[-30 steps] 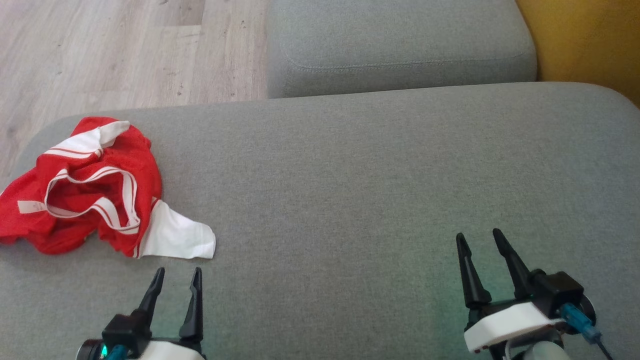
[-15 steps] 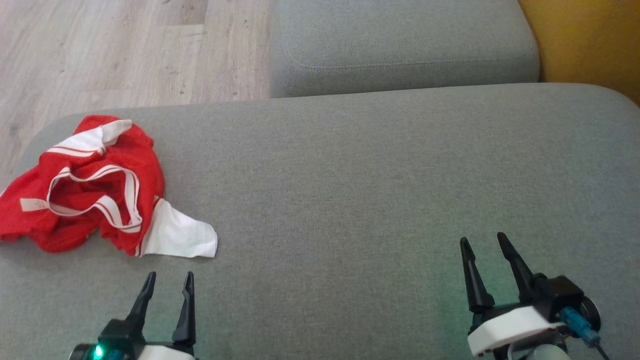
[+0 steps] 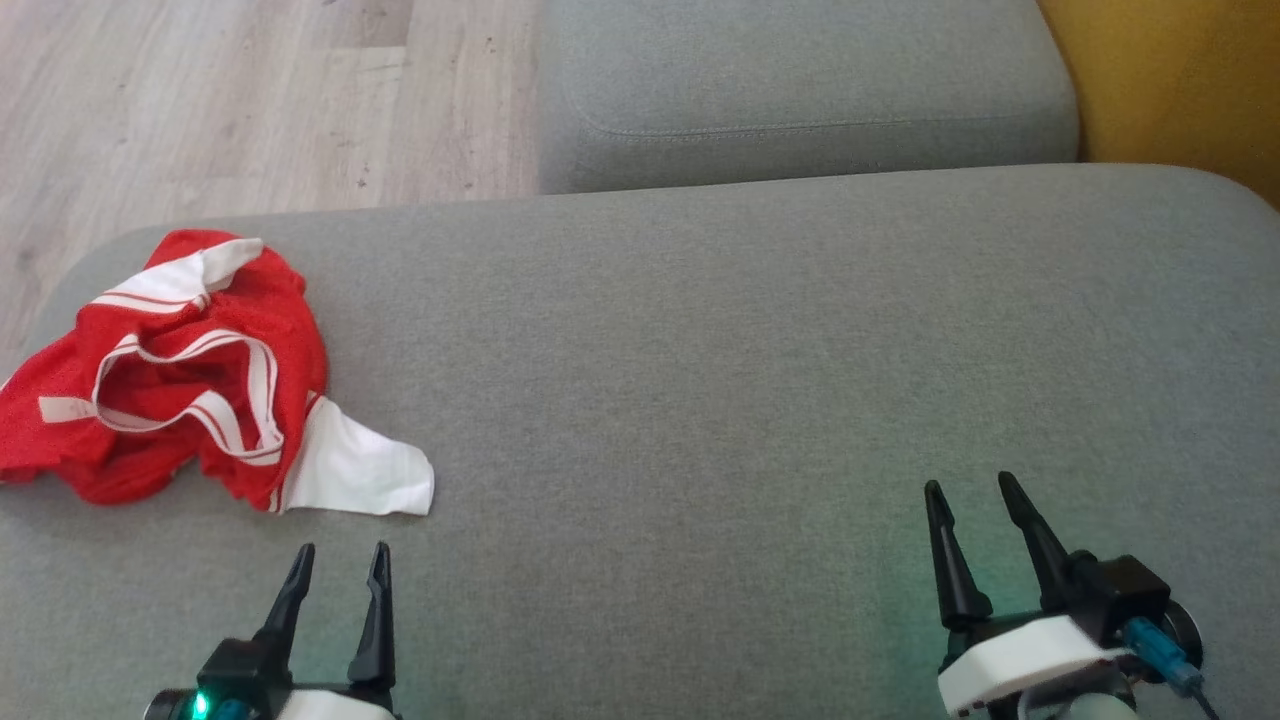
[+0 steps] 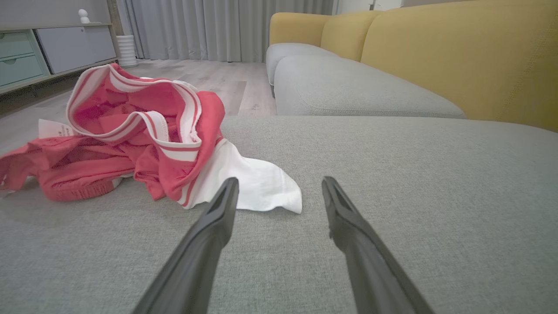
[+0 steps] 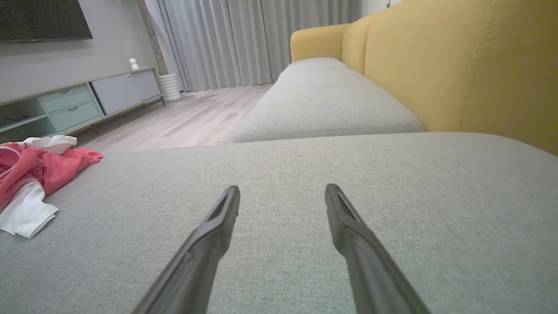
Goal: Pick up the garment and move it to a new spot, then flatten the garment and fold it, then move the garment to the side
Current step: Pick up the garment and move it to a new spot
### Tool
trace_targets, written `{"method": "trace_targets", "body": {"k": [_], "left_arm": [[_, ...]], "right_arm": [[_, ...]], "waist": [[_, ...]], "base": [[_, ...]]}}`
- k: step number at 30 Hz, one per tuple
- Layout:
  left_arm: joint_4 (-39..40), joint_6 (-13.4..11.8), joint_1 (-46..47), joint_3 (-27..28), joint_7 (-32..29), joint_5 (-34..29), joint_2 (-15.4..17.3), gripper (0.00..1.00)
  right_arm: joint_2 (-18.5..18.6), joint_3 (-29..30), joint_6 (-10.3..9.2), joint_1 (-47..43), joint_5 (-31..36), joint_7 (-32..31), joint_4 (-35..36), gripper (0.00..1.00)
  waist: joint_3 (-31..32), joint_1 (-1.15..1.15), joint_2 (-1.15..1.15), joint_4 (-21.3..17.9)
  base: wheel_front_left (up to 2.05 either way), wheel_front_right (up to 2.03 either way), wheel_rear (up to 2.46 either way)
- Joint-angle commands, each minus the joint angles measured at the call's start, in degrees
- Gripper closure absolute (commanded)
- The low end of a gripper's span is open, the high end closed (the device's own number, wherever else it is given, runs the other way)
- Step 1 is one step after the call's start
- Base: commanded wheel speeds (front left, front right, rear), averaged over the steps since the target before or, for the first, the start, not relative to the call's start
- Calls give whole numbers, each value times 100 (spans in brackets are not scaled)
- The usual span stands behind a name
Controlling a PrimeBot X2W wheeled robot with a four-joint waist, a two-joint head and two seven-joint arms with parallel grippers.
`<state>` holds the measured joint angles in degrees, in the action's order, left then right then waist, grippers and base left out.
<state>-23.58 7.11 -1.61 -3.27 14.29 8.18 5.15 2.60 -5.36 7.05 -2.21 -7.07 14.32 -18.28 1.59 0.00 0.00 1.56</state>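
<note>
Red-and-white jersey (image 3: pixel 180 370) lies crumpled at the left edge of the head view on the grey sofa seat (image 3: pixel 700 350), nothing holding it. Its long axis runs roughly left-right across the frame. Left gripper (image 3: pixel 342 550) is at lower left, fingers spread w/ nothing between. The jersey's white sleeve (image 3: pixel 365 475) sits just above the tips. Right gripper (image 3: pixel 969 484), also spread & empty, is at lower right, well apart. Left arm's nearer, so I'd guess it picks, going fwd and slightly left.

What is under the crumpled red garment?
The red garment lies on the grey sofa cushion. Its own folds cover the fabric below, so anything hidden under it cannot be seen.
</note>
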Motion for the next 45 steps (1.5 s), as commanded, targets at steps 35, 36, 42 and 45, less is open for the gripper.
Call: {"method": "trace_targets", "body": {"k": [35,36,42,45], "left_arm": [[740,36,1322,24,-477,1349,869,0],[832,36,1555,-61,-595,1520,1042,0],[786,36,3011,-640,-1166,2321,2062,0],[389,37,3694,-875,-1354,2612,2375,0]], "right_arm": [[28,-653,44,635,355,68,347,0],[28,-662,44,734,422,68,364,0],[134,-642,44,1226,679,68,498,0],[240,-654,44,1345,768,68,560,0]], "waist": [[-1002,0,0,1725],[-1183,0,0,1662],[-2009,0,0,1413],[-2280,0,0,1318]], "base": [[0,0,0],[0,0,0],[0,0,0],[0,0,0]]}}
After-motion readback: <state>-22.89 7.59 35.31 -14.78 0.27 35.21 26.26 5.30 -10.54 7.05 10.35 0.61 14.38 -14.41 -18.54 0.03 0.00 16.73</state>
